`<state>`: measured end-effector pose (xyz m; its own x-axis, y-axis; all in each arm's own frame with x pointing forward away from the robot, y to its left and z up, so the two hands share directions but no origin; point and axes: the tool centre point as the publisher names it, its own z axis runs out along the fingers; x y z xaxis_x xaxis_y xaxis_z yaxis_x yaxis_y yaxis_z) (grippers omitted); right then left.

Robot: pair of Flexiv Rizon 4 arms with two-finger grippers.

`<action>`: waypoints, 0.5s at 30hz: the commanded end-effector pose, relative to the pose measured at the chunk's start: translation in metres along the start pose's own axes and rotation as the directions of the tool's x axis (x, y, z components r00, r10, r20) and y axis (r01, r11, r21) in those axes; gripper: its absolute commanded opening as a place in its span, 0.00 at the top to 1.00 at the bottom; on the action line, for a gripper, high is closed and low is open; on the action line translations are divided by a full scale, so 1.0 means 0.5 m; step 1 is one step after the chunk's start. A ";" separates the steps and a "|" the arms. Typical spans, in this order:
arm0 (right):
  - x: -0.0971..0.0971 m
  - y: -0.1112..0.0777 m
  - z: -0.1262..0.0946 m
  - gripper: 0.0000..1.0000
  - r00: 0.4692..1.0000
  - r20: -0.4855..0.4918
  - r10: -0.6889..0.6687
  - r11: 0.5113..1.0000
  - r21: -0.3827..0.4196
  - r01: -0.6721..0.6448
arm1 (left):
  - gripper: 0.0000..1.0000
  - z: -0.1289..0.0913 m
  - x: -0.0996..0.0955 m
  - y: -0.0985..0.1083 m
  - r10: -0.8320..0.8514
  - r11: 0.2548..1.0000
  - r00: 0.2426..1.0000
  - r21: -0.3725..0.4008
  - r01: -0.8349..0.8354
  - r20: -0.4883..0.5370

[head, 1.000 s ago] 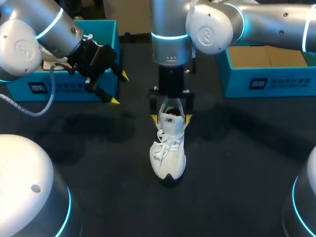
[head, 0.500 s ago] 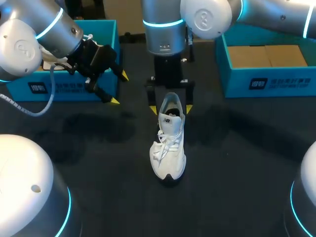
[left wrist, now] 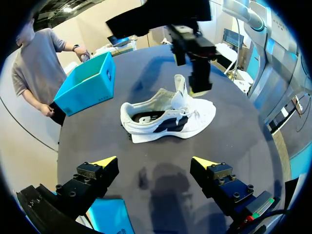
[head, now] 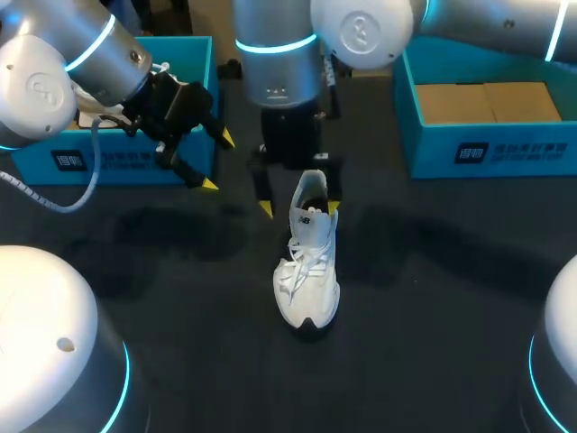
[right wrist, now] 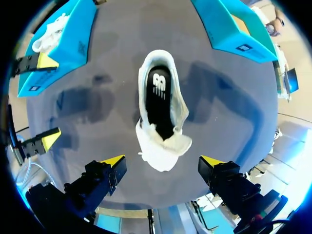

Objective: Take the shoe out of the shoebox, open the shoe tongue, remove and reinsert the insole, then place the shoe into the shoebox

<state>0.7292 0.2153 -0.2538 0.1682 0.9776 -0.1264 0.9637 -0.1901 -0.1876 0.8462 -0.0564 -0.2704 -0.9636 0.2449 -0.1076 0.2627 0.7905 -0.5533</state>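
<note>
A white shoe (head: pixel 306 266) stands upright mid-table, toe toward me, its collar wide and the black insole (right wrist: pixel 158 100) showing inside. My right gripper (head: pixel 299 207) hangs open over the heel. One yellow tip is at the heel's side and the other stands clear of it. In the right wrist view the shoe (right wrist: pixel 163 146) lies ahead of the right gripper (right wrist: pixel 162 161), not between its fingers. My left gripper (head: pixel 217 161) is open and empty in front of the left box. In the left wrist view the shoe (left wrist: pixel 168 114) lies well ahead of the left gripper (left wrist: pixel 155 162).
A teal shoebox (head: pixel 117 158) stands at the back left with something white (right wrist: pixel 51 27) inside. A second teal box (head: pixel 491 144) with a cardboard-coloured floor stands at the back right. Dark table (head: pixel 433 298) stretches around the shoe.
My right gripper has slid left and back, from closely straddling the shoe's collar to hanging off-centre over the heel. The shoe and the left arm have stayed put.
</note>
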 end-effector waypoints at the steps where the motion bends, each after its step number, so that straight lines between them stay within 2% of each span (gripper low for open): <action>1: -0.002 -0.015 0.030 0.51 1.000 -0.027 0.004 1.000 0.005 -0.004 | 0.00 0.000 0.002 0.000 0.001 1.000 1.000 -0.002 -0.001 0.001; 5: 0.004 -0.018 0.047 0.56 0.999 -0.034 0.011 1.000 0.025 -0.010 | 0.00 0.000 0.002 0.000 0.001 1.000 1.000 -0.002 -0.001 0.001; 10: -0.007 -0.028 0.065 0.57 0.998 -0.062 0.026 0.999 0.045 -0.024 | 0.00 0.000 0.002 0.000 0.001 1.000 1.000 -0.002 -0.001 0.001; 15: -0.017 -0.035 0.087 0.55 0.997 -0.072 0.040 0.997 0.064 -0.035 | 0.00 0.000 0.002 0.000 0.001 1.000 1.000 -0.002 -0.001 0.001</action>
<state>0.7059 0.2129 -0.2860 0.2111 0.9731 -0.0926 0.9434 -0.2276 -0.2412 0.8462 -0.0564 -0.2704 -0.9636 0.2448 -0.1076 0.2627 0.7905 -0.5533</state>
